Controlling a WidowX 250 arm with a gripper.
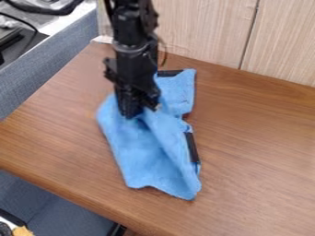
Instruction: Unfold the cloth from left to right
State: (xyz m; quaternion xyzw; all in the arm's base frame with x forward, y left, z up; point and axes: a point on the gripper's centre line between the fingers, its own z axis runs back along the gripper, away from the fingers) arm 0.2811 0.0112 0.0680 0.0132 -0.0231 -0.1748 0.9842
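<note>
From my end, the left edge of the blue cloth (142,161) bulges out on the bench (258,133), just left of the pincer (131,112). The pincer sits right at the cloth's upper left part, and I can't tell whether it is spread, pressed together or pinching fabric (the folds bunch up beside it). Above, my arm (130,30) comes in from the top edge, hanging nearly upright. To the right, creased cloth reaches up past the pincer and down toward the near side.
</note>
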